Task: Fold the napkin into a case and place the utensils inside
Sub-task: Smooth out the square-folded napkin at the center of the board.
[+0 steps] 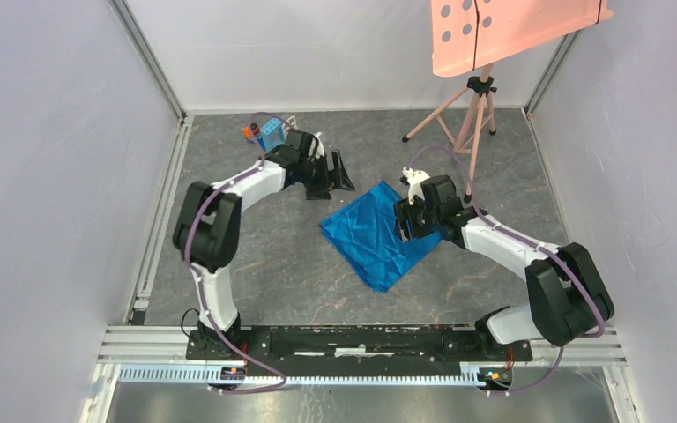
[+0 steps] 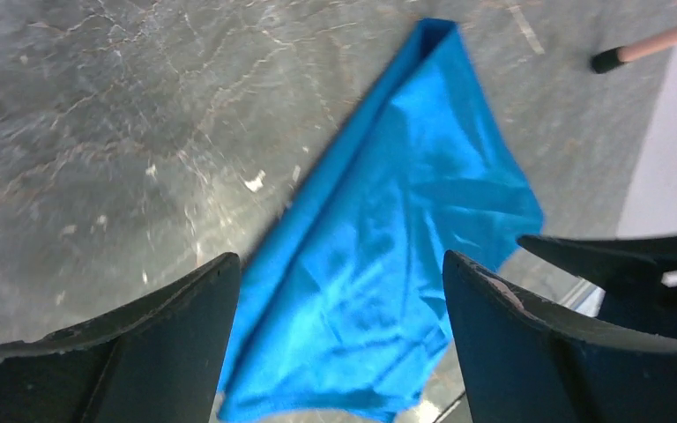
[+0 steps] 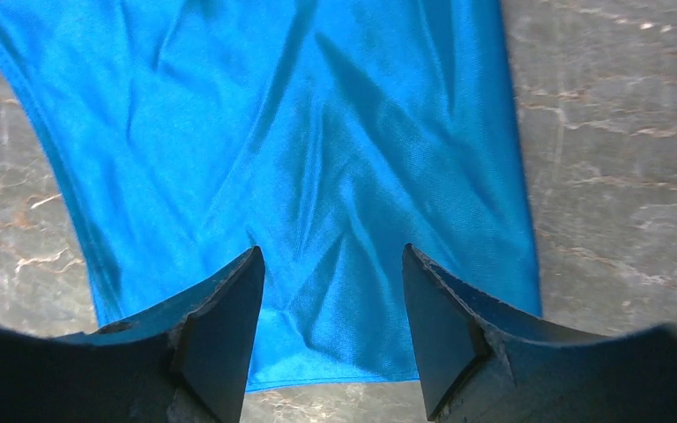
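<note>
The bright blue napkin lies wrinkled on the grey floor as a slanted oblong, with layered edges along one long side. My left gripper hovers off its far left corner, jaws wide open and empty; the napkin shows between and beyond its fingers. My right gripper is over the napkin's right end, open, its fingertips straddling the cloth near the short edge without pinching it. The utensils are out of view.
A small blue-and-white toy block house stands behind the left arm. A wooden tripod with a pink perforated board is at the back right, one foot near the napkin. White walls enclose the floor.
</note>
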